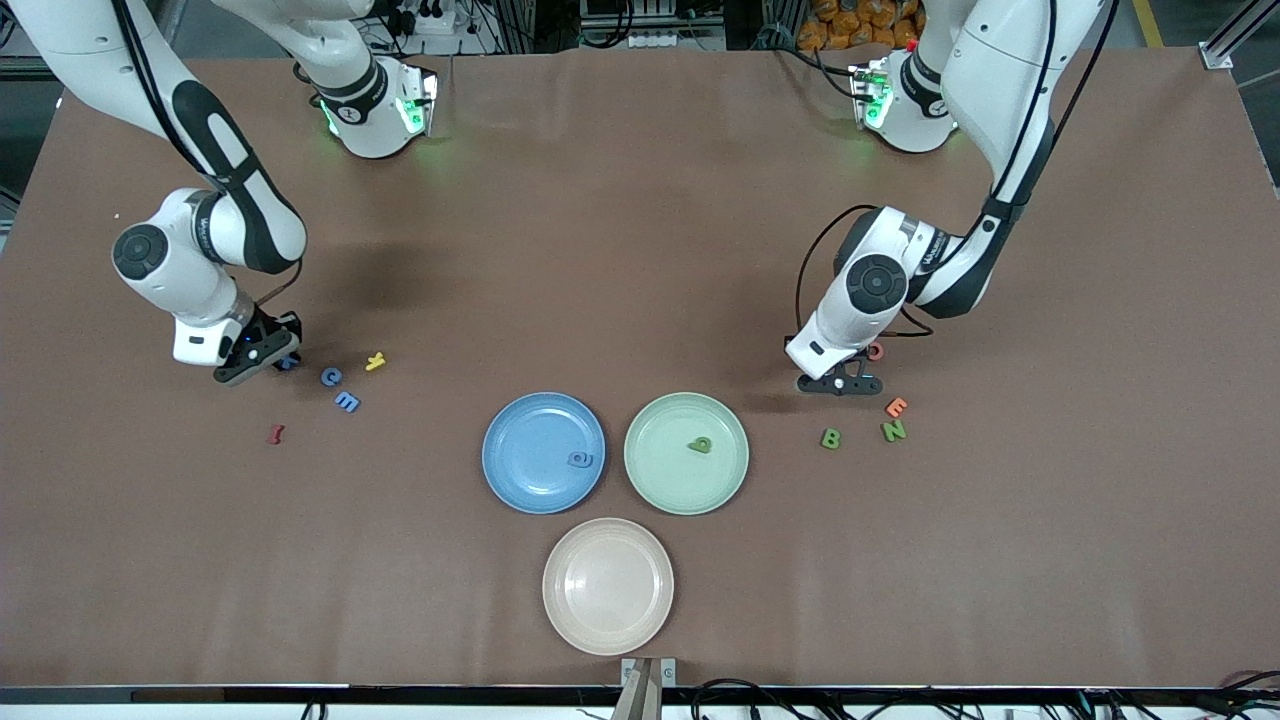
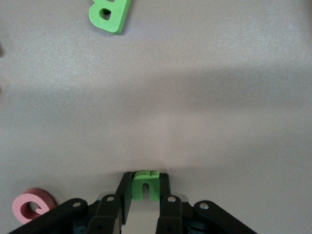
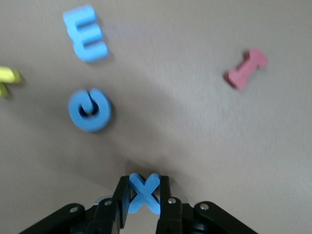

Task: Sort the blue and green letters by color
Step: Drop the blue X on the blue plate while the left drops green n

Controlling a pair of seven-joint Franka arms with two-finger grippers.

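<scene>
One blue letter, an a point(image 1: 581, 459), already lies in the blue plate point(image 1: 520, 480), and one green a point(image 1: 700, 445) lies in the green plate point(image 1: 660, 480), so a quarter of the sorting looks done.

Two more letters are in hand. The right pincer point(image 3: 142, 195), low at the bench point(image 1: 640, 250) toward the right arm's end, has its fingers closed against both sides of the blue X point(image 3: 143, 193). The left pincer point(image 2: 144, 187), low toward the left arm's end, is clamped on the green u point(image 2: 144, 185). Both letters appear to sit at bench level, not yet lifted.

Left to fetch on the blue side are the C point(image 1: 331, 376) and the E point(image 1: 347, 402), lying just beside each other near the right pincer. On the green side the B point(image 1: 831, 438) and the N point(image 1: 894, 431) wait near the left pincer, nearer the front camera than it.

Other colours lie among them: a yellow letter point(image 1: 375, 361) and a dark red letter point(image 1: 276, 433) by the blue group, an orange E point(image 1: 896, 406) touching or almost touching the N, and a pink letter point(image 2: 32, 205) just beside the left pincer. The cream plate point(image 1: 575, 610), nearest the front camera, holds nothing.

By my reckoning two are placed, two are gripped, four remain.
</scene>
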